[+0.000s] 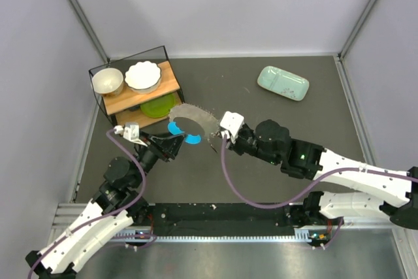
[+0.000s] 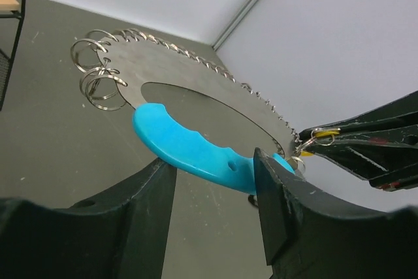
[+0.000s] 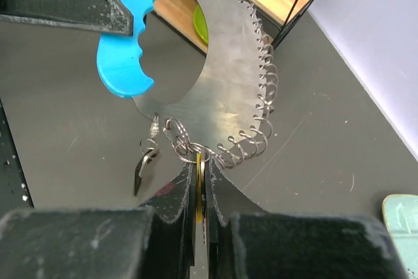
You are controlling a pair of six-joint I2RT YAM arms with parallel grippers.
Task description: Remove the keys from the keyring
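Observation:
The keyring (image 1: pixel 194 117) is a silvery crescent plate (image 3: pixel 228 76) with coiled wire along its outer edge and a bright blue plastic grip (image 2: pixel 189 148). It is held up between both arms. My right gripper (image 3: pixel 199 164) is shut on flat yellow and silver keys (image 3: pixel 198 184) that hang from a small ring at the crescent's lower end. A dark key (image 3: pixel 144 168) dangles loose beside them. My left gripper (image 2: pixel 214 161) is open, its fingers (image 2: pixel 271 194) either side of the blue grip with a gap showing. Spare small rings (image 2: pixel 98 76) hang at the far tip.
A black wire rack (image 1: pixel 104 102) with wooden shelves stands at the back left. It holds two white bowls (image 1: pixel 142 75) and a green plate (image 1: pixel 157 105), close behind the keyring. A pale green tray (image 1: pixel 283 83) lies at the back right. Grey walls enclose the table.

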